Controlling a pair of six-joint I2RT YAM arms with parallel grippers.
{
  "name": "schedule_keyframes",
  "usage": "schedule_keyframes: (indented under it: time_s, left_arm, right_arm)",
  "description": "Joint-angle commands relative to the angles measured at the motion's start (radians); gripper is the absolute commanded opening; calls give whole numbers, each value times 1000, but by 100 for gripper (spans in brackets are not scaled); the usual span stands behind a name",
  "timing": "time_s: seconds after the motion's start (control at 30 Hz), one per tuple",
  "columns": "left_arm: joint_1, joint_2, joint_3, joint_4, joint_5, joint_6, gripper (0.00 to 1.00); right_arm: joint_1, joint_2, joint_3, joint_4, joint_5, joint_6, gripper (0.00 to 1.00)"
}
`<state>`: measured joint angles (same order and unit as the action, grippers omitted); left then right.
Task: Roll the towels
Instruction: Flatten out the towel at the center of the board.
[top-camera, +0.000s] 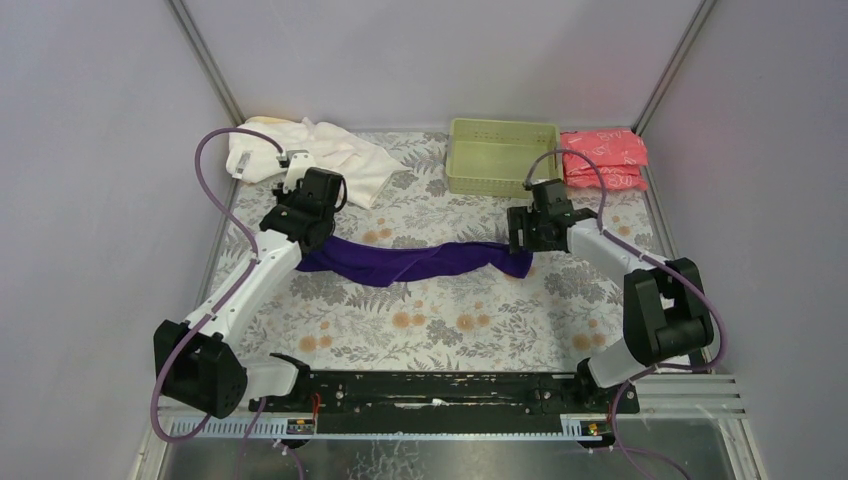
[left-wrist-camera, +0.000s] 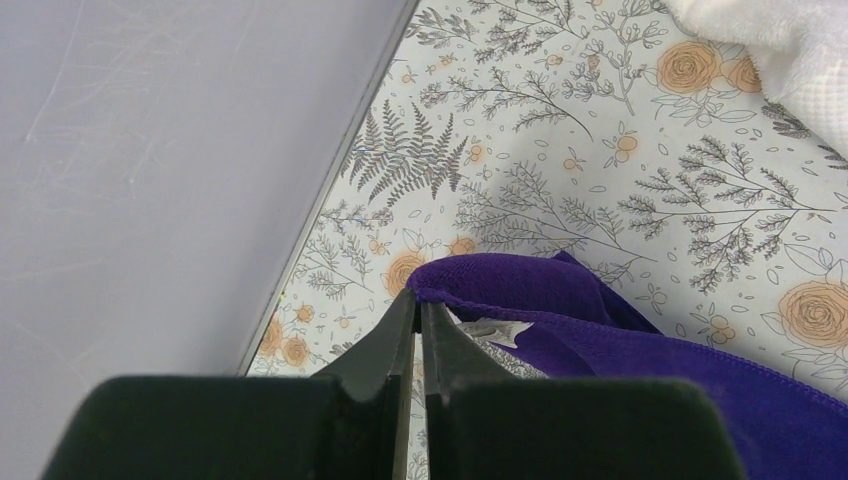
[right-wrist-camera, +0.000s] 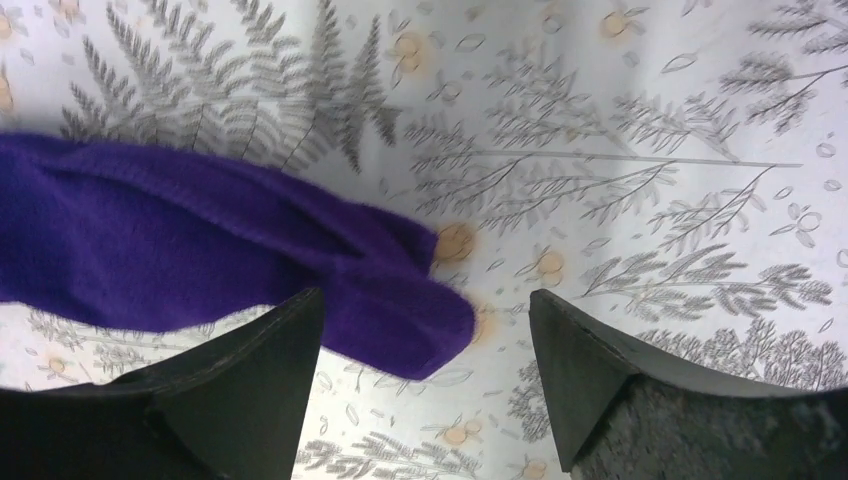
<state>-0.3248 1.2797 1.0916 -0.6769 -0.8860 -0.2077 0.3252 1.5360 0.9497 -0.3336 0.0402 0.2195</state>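
Grey walls (top-camera: 100, 150) are seen on three sides of a table (top-camera: 440, 330) covered with a cloth printed in ferns and orange flowers. Across the middle of the table the purple towel (top-camera: 410, 262) is stretched out as a long, bunched strip that runs from the left side towards the right. Its left end is pinched between the tips of the left gripper (left-wrist-camera: 418, 300), whose jaws are clenched tight together. A small white tag (left-wrist-camera: 490, 328) is seen on the towel just beside those tips.

The right end of the purple towel is laid flat on the table. Above it the right gripper (right-wrist-camera: 425, 295) is held with its jaws wide apart, and nothing is grasped by it. In the right wrist view the towel's end is seen between the two fingers, closer to the one on the left of that view; whether that finger is touched by it cannot be told.

At the far left corner the white towel (top-camera: 340, 160) is heaped in a crumpled pile, and an edge of the yellow towel (top-camera: 262, 122) is seen behind it. Along the far edge, right of centre, a basket (top-camera: 490, 185) is placed, and packets (top-camera: 605, 158) are stacked just beside it in the far right corner.
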Motion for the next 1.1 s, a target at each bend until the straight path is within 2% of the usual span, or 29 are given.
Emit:
schedule_keyframes:
  time_s: [0.0,0.07,0.13,0.2,0.27,0.37,0.53,0.77,0.87,0.97,1.07]
  left_arm:
    - [11,-6,-3,57,12,-6,0]
    - [15,0,-2,56,18,-6,0]
    - [16,5,-1,56,19,-6,0]
    - [19,6,0,56,24,-6,0]
    - [26,11,2,56,28,-6,0]
    - [33,8,5,54,36,-6,0]
    - [38,3,6,53,39,-6,0]
    - [45,7,10,47,35,-8,0]
    - [51,9,12,45,36,-9,0]
    - [53,10,13,44,39,-10,0]
    - [53,8,14,42,44,-10,0]
  right_arm:
    - [-54,5,-17,141,-103,-21,82]
    - [-57,27,-29,170,-150,-24,78]
    - [-56,34,-27,179,-191,-26,65]
    - [-57,18,-27,179,-212,-31,46]
    - [-56,-15,-30,164,-224,-33,19]
    - [-55,-77,-39,130,-264,-26,1]
    - [1,-175,-68,32,-359,-3,0]
    - [243,-218,-152,-135,-395,84,0]
    - [289,-218,-195,-182,-395,123,12]
    - [304,-259,-180,-230,-348,120,36]
    - [303,-300,-103,-274,-208,114,53]
